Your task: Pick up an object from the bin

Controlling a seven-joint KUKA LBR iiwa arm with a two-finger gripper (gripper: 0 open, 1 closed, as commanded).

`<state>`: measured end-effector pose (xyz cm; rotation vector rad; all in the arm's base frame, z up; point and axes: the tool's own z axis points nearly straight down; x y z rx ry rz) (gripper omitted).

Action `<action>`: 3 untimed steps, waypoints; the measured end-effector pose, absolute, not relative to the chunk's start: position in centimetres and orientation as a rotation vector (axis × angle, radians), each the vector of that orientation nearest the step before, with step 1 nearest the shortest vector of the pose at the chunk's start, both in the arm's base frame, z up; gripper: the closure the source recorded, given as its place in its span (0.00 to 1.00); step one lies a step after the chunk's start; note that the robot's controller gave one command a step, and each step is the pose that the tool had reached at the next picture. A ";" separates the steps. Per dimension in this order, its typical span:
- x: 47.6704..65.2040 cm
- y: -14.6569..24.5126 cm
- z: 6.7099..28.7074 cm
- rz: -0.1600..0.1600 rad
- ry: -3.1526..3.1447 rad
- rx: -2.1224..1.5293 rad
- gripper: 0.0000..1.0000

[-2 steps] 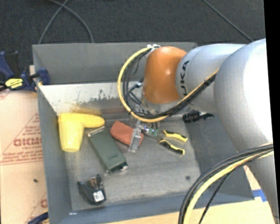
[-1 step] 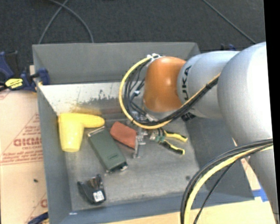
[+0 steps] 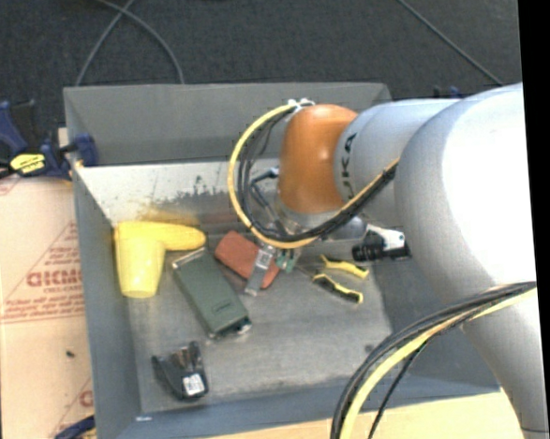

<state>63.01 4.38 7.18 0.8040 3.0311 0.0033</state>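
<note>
One tool [image 3: 260, 273] over reddish block [image 3: 231, 253]

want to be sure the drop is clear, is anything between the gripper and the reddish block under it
Nothing visible does. The gripper is right over the right end of the reddish-brown block, mid-bin. The grey-green case lies just lower left of the block and the yellow-handled pliers to the right, both beside the path, not in it.

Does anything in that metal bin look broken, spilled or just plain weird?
Nothing stands out. In the bin, a yellow plastic piece, a green box, a reddish block by the claw, yellow-handled pliers and a small black gadget lie loose at odd angles, none visibly damaged.
</note>
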 end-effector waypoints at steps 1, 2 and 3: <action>63.0 4.4 7.2 0.003 3.031 0.804 1.00; 62.9 4.3 7.7 0.002 3.031 0.803 1.00; 62.8 4.3 9.9 0.000 3.038 0.804 1.00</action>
